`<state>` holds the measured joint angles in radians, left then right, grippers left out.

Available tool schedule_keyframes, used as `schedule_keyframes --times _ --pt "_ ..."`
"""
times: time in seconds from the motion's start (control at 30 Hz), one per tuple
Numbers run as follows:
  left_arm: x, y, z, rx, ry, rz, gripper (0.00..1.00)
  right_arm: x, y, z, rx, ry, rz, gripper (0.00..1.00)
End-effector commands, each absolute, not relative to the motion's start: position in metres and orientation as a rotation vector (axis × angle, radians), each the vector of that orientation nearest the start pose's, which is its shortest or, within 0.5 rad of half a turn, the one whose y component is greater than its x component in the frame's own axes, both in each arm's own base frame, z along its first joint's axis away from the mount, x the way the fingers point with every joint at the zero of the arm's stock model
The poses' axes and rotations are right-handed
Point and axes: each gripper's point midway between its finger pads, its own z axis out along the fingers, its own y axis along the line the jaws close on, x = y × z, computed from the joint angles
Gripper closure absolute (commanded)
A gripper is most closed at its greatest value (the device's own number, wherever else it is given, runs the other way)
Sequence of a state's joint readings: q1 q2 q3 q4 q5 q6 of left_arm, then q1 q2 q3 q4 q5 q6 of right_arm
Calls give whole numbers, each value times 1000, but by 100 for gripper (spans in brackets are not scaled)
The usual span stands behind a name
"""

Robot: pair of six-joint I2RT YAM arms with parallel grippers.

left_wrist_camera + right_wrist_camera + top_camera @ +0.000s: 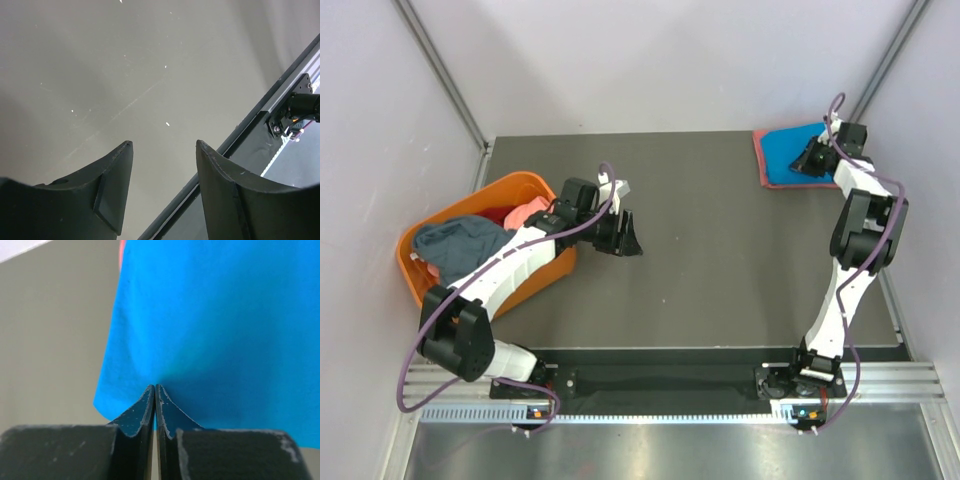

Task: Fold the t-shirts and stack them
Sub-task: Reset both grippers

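You have a dark grey table (720, 250). An orange basket (510, 185) sits on its left side, right at the edge. In the far right corner lies a pink t-shirt (761, 160), with a blue t-shirt (785, 150) on top.

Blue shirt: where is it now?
Top view: the blue shirt lies far right on the table, atop a pink shirt, right fingers shut on it.

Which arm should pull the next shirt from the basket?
Left, probably. The left gripper hangs open and empty beside the orange basket; the right gripper is pinched shut on the blue t-shirt at the far right corner.
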<state>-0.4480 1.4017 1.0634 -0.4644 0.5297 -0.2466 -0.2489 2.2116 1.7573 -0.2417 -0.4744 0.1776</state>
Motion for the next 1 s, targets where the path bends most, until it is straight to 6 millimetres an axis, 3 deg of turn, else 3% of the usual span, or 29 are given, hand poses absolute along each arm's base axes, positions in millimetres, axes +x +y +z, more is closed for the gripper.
schedule_keyframes --times 0.0,0.13,0.27,0.47,0.57,0.67,0.8,0.83,0.97 --pt "277 -244 178 554 2324 -963 42 590 -48 148 153 2107 527 98" --pt "276 -244 179 556 2324 -967 42 585 -37 163 141 2087 580 98" --pt "275 -244 180 556 2318 -970 42 578 -23 155 121 2098 632 98" --pt "275 -244 178 553 2322 -968 42 565 -17 113 155 2154 683 98" --pt "276 -244 176 551 2330 -966 42 566 -24 89 181 2191 659 99" --pt "277 -245 175 553 2333 -967 42 568 -29 82 201 2219 660 100" --pt "276 -246 178 551 2325 -984 42 569 -28 114 180 2166 655 99" --pt "276 -247 180 550 2318 -987 42 567 -27 132 171 2138 653 99" --pt "279 -246 192 549 2277 -973 42 549 -19 170 190 2106 671 96"
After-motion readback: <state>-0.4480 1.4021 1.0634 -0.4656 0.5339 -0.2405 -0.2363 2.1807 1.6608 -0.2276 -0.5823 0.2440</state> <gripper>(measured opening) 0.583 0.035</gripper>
